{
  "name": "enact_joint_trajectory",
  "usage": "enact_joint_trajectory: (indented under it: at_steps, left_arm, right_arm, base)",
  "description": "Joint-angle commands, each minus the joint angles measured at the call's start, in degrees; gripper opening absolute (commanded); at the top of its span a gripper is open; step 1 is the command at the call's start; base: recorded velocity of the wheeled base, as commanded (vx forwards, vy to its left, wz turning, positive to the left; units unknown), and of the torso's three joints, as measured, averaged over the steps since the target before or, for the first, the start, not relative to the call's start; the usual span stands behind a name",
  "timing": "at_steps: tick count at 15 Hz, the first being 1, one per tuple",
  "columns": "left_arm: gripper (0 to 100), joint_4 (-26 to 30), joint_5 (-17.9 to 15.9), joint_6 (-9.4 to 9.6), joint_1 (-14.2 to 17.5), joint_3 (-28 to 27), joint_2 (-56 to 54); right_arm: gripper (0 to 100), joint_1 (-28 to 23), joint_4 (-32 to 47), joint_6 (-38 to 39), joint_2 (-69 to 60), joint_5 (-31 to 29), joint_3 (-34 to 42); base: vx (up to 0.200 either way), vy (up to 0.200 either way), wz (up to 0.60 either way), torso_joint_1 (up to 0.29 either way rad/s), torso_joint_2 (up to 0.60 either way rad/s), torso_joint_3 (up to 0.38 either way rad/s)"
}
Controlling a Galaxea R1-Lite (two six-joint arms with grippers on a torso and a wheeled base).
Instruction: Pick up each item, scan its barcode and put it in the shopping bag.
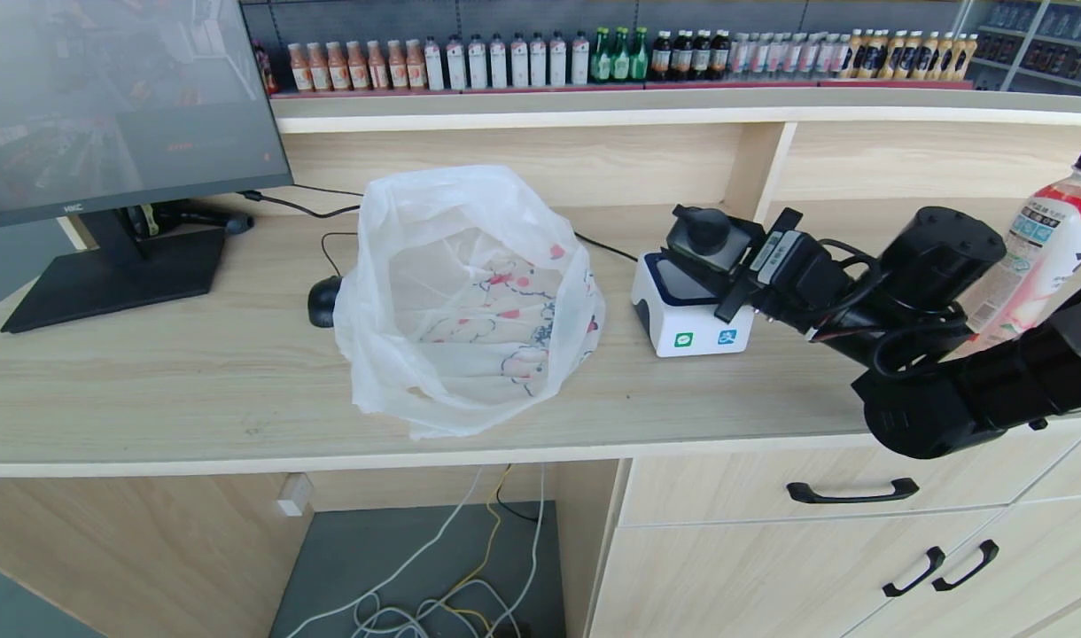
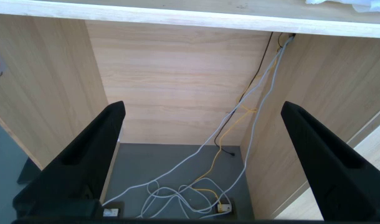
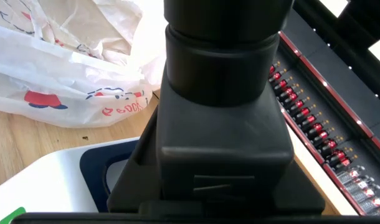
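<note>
Left wrist view: the left fingers (image 2: 84, 162) gape wide below the bench (image 1: 151, 390). The right arm (image 1: 939, 257) ends over the scanner (image 1: 696, 332) beside the bag (image 1: 470, 301), and it grips the scanner's black head. A bottle (image 1: 1041, 244) stands behind that arm.

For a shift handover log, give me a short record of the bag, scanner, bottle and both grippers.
shopping bag: white plastic, mouth open, mid counter
scanner box: white with a blue top, on the counter to the bag's right
right gripper: over the scanner box; partly closed on its black head
bottle: pink label, black cap, behind the right arm
left gripper: open, empty, below the counter, facing cables
</note>
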Motion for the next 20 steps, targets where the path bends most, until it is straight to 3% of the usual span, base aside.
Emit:
enact_joint_trajectory:
  at_steps: [1,16,18,20]
  left_arm:
    - [100,0.0,0.0,-0.01,0.0,0.0,0.0]
    - [100,0.0,0.0,-0.01,0.0,0.0,0.0]
    - [100,0.0,0.0,-0.01,0.0,0.0,0.0]
    - [100,0.0,0.0,-0.01,0.0,0.0,0.0]
  right_arm:
    - [0,0.1,0.0,0.0,0.1,0.0,0.0]
    - [0,1.1,1.2,0.8,-1.6,-0.4,-0.3]
    - [0,1.3,1.7,4.0,-3.7,-1.0,-0.2]
    - [0,2.7,1.5,9.8,-6.7,-6.2,0.5]
  base:
    - [0.0,0.0,0.0,0.0,0.0,0.0]
    - [0.0,0.0,0.0,0.0,0.0,0.0]
    - [0.0,0.0,0.0,0.0,0.0,0.0]
    - [0.0,0.0,0.0,0.0,0.0,0.0]
